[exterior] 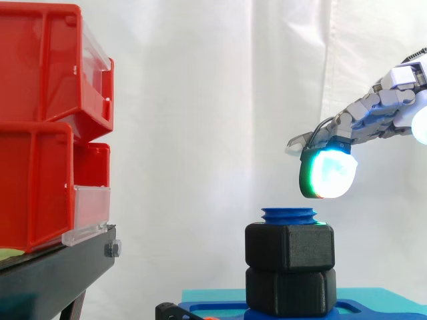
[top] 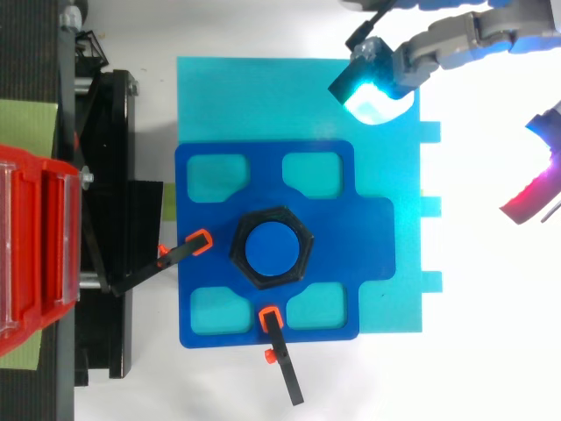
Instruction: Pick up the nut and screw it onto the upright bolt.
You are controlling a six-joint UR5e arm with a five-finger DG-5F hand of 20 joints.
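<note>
A black hex nut (exterior: 289, 247) sits threaded near the top of the upright blue bolt (exterior: 288, 215), with a second black hex piece (exterior: 290, 291) below it. From above, the nut (top: 271, 245) rings the bolt's round blue head (top: 271, 249) on the blue fixture plate (top: 337, 237). My hand (exterior: 380, 113) hangs up and to the right of the bolt, apart from it. Its fingers are stretched out and hold nothing; one glowing green-white pad (exterior: 327, 173) hovers just above and right of the nut. In the top view the hand (top: 456, 35) is over the cyan base's far right corner.
Stacked red bins (exterior: 47, 127) stand on a black stand (exterior: 53, 273) at the left. The fixture lies on a cyan base (top: 386, 167), held by two orange-tipped black clamps (top: 279, 351).
</note>
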